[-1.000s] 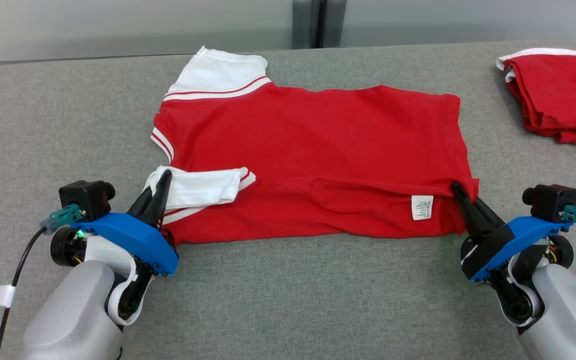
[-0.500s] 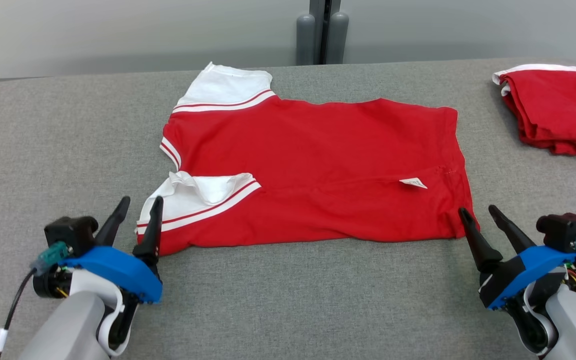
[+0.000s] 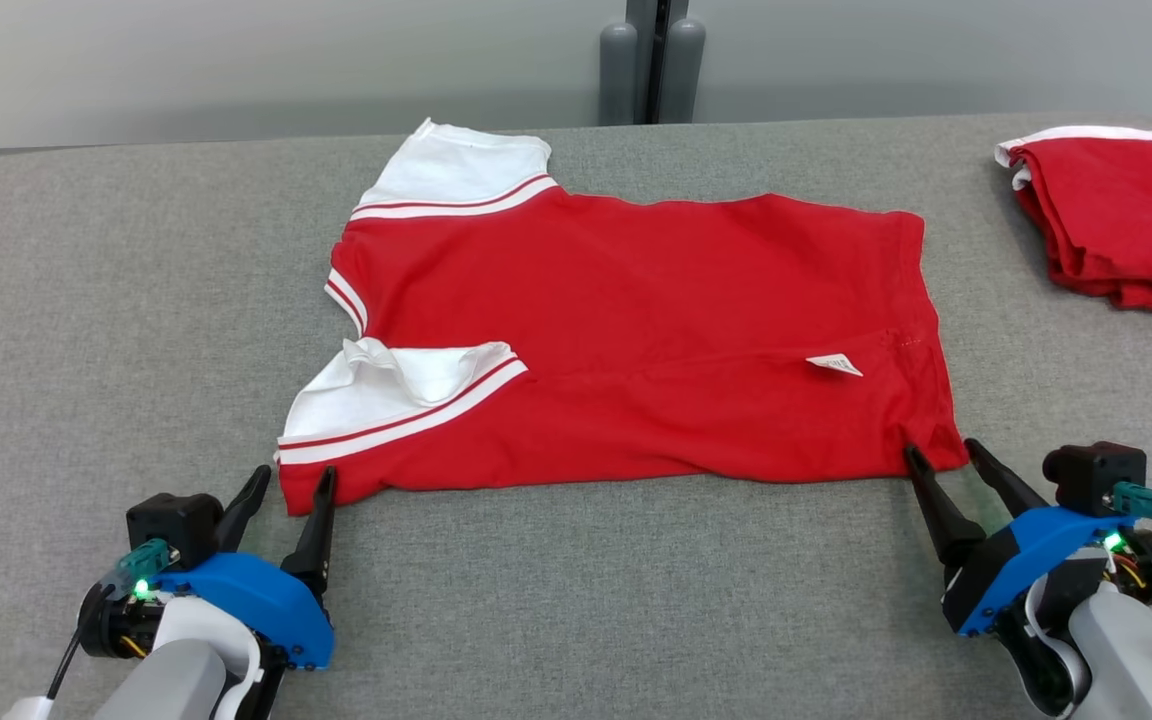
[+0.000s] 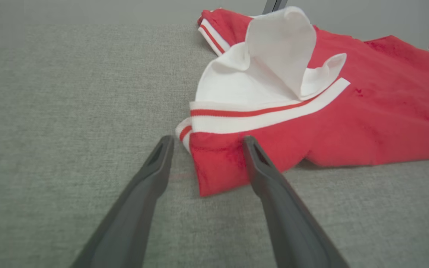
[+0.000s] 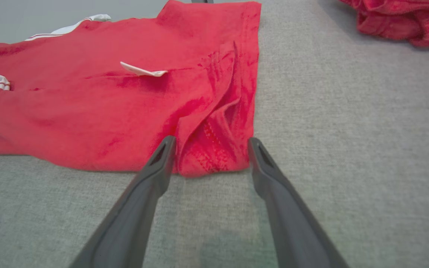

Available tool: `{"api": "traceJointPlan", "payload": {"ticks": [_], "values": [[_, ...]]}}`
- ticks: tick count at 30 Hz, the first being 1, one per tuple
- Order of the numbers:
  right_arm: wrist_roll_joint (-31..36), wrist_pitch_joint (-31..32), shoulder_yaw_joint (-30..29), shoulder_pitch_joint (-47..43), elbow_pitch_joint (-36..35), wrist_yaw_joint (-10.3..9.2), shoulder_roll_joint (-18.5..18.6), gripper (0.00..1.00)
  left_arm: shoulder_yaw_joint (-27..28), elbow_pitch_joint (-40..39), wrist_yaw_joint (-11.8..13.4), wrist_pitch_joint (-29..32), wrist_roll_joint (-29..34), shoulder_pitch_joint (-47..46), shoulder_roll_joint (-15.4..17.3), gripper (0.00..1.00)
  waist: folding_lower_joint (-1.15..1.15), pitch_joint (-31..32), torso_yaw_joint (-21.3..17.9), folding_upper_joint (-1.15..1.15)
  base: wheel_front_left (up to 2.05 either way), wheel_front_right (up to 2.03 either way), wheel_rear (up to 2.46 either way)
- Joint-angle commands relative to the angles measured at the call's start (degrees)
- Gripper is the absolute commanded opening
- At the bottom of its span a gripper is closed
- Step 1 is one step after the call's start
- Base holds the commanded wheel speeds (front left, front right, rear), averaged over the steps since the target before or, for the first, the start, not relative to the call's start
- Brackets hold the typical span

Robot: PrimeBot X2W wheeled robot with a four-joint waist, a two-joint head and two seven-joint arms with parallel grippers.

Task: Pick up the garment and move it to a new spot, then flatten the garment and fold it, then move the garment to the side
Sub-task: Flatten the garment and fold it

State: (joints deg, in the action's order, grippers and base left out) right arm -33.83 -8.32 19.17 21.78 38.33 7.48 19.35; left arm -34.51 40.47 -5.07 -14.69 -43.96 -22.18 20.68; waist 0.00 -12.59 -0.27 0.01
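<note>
Grey padded table [image 3: 576,600], plain wall behind, and the red garment [image 3: 636,330] lies flat mid-table, looking part-folded. The left gripper [image 3: 296,472] and right gripper [image 3: 941,449] are both spread wide and empty, with their tips at its near corners. For the next fold we'd pinch deep to catch every layer, and smooth that rumpled white sleeve [image 3: 386,385] first. No bins here, just a folded red pile [image 3: 1116,220] far right.

One grey worktop [image 3: 576,600] carries two red-and-white garments: one spread shirt [image 3: 636,330] and one folded bundle [image 3: 1106,215]. The shirt shows one white label [image 3: 834,364]. Two hands appear: one left hand [image 3: 293,472], one right hand [image 3: 941,448].
</note>
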Motion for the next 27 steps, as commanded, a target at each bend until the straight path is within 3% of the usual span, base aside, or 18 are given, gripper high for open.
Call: {"api": "traceJointPlan", "payload": {"ticks": [1,7,8,9,10,11,18,27], "values": [[0.6,0.0,0.2,1.2,1.0,0.03,-0.5,1.00,-0.4,0.9,-0.1,0.5,-0.3,-1.1,-0.4,1.00,0.00,-0.2,0.0,-0.01,0.00,0.00,0.00],[1.3,-0.7,1.0,4.1,5.2,0.03,-2.4,1.00,-1.0,4.8,-1.1,1.6,-1.5,-2.9,-2.1,1.00,0.00,-0.6,-0.4,-0.01,0.00,0.00,0.00],[1.4,-0.9,1.2,4.6,5.9,0.03,-2.5,0.96,-0.8,5.2,-1.4,1.7,-2.0,-3.1,-2.6,0.84,0.00,-0.6,-0.4,-0.01,0.00,0.00,0.00],[1.4,-1.2,1.3,5.0,6.7,0.03,-2.8,0.39,-0.9,5.7,-1.5,1.7,-2.2,-3.5,-2.9,0.30,0.00,-0.6,-0.3,-0.01,0.00,0.00,0.00],[1.4,-1.7,1.4,5.3,7.2,0.03,-3.1,0.12,-1.1,6.2,-1.6,1.6,-2.3,-3.8,-3.2,0.05,0.00,-0.5,-0.3,-0.01,0.00,0.00,0.00],[1.3,-2.0,1.5,5.4,7.8,0.03,-3.5,0.00,-1.2,6.7,-1.7,1.5,-2.4,-3.9,-3.5,0.00,0.00,-0.3,-0.3,-0.01,0.00,0.00,0.00],[-0.4,-5.1,2.8,3.4,8.9,0.03,-3.3,0.00,-0.3,7.2,-2.3,0.2,-4.6,-2.2,-3.4,0.00,0.00,2.7,-0.4,-0.01,0.00,0.00,0.00],[-3.1,-6.5,4.6,-3.8,3.0,0.03,-2.2,0.00,1.3,1.2,-1.7,-0.5,-5.1,4.6,-2.0,0.00,0.00,6.7,0.9,-0.01,0.00,0.00,0.00]]}}
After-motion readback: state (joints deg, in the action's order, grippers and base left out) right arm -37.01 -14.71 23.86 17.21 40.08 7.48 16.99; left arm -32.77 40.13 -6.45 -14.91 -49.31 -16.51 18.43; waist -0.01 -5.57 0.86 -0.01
